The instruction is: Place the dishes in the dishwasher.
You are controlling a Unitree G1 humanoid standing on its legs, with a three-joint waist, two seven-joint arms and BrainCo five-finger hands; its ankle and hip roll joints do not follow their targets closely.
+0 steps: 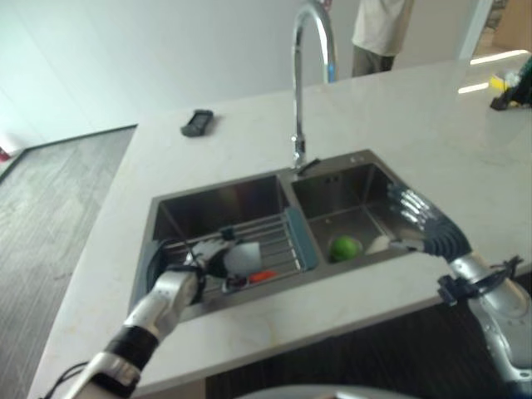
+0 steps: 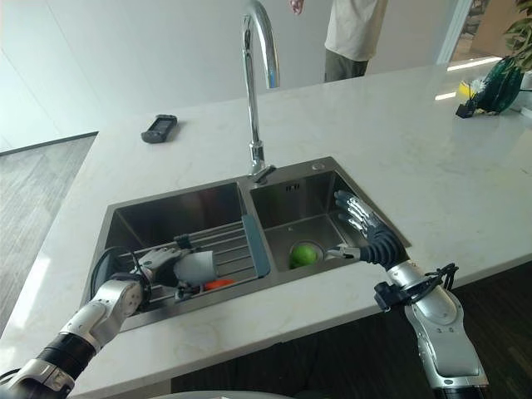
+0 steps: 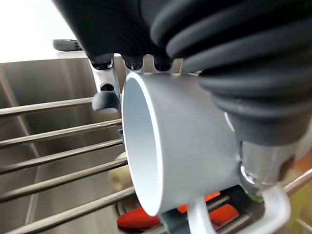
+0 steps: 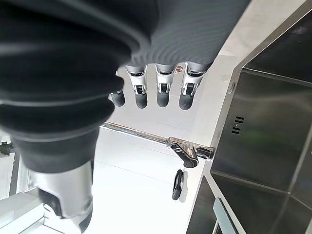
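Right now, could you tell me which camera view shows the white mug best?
The left wrist view: the white mug appears close up, rim and handle clear, gripped by the left hand. Both eye views show it small, over the sink rack.

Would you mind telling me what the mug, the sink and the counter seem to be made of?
Mug: probably glazed ceramic; white, smooth, with a thick rim, though plastic is possible.
Sink: stainless steel with a brushed finish; grey, dull reflections.
Counter: looks like polished pale stone or a composite; faint veining and glossy highlights.
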